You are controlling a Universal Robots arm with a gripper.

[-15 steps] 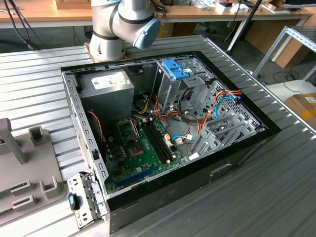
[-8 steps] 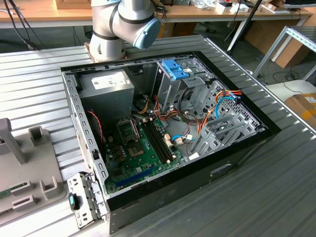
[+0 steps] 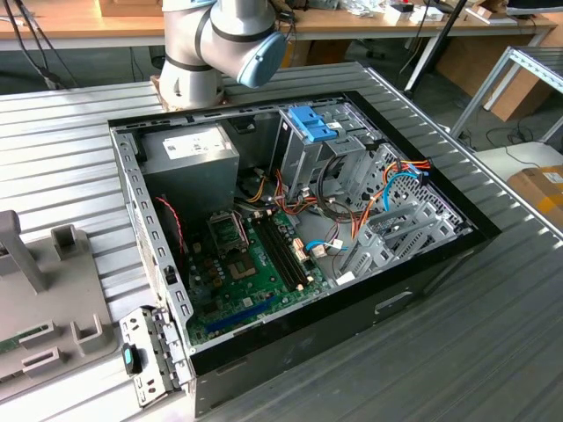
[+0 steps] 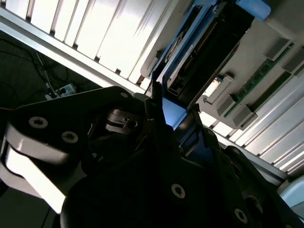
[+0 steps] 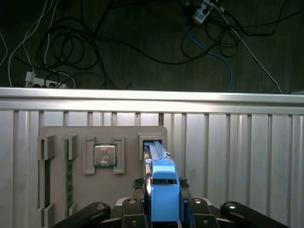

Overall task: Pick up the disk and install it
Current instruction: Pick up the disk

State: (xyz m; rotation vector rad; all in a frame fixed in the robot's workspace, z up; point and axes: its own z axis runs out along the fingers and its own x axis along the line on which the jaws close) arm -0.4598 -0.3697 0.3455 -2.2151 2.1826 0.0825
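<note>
Plainly, the gripper [image 5: 165,188] is closed on the disk [image 5: 156,154]. In the first wrist view its dark fingers [image 5: 146,187] press against both sides of the blue carrier, with no gap showing. The disk hangs on edge above the grey tray [image 5: 95,199], its lower end clear of the slot and its blue end between the fingers. In the neighbouring pocket of the tray lies a square chip [image 5: 105,155], and further along a green memory stick [image 5: 69,175] sits in a narrow slot. The tray rests on the slatted metal table [image 5: 237,156], and beyond the table's edge cables [image 5: 71,42] lie on the dark floor. In the second wrist view the gripper [image 4: 173,114] again grips the blue edge, and the disk [image 4: 204,52] hangs from it over the tray [image 4: 266,47]. In the exterior view the arm [image 3: 215,44] rises behind an open case [image 3: 299,229], which lies on the table [image 3: 53,141]. The tray [image 3: 44,325] is at the exterior view's left of the case, and a bare blue bracket [image 3: 312,123] sits in the drive cage.
</note>
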